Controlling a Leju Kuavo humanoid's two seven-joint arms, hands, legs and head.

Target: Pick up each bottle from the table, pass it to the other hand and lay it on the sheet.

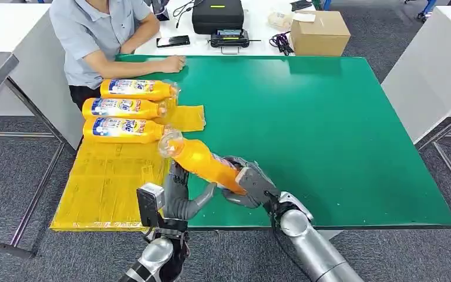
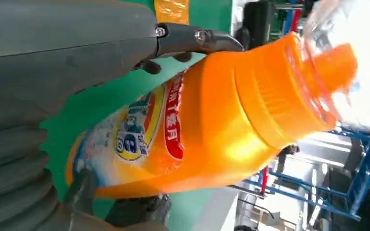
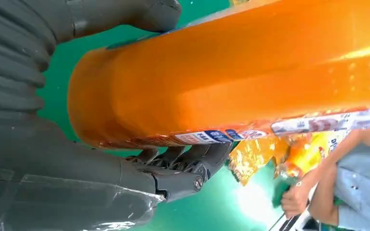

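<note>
While the orange bottle (image 1: 202,160) is held clear of the green table (image 1: 329,129), near its front edge and just beside the yellow sheet (image 1: 108,182), it is gripped at its base end by the right hand (image 1: 252,185), whose fingers are wrapped around the body, as is confirmed in the right wrist view. The left hand (image 1: 182,197) is seen directly under the bottle's middle with its fingers spread around it; whether contact has been made cannot be told, so a hand-over is judged to be in progress. The bottle is judged to be rigid plastic, moderately heavy if full, and smooth and glossy, therefore liable to slip; its clear cap (image 1: 170,143) is judged a poor place to hold. A grasp around the labelled mid-body (image 2: 144,130) is judged soundest. Three bottles (image 1: 130,110) are already laid side by side at the far end of the sheet, caps toward the table, so free sheet is left only nearer the robot, and the closest laid bottle is judged the chief obstruction. A seated person's hand (image 1: 173,63) rests on the far table edge, well apart from the hand-over. A cardboard box (image 1: 320,32) and a black case (image 1: 217,14) stand beyond the table, and are judged to be no hindrance.
</note>
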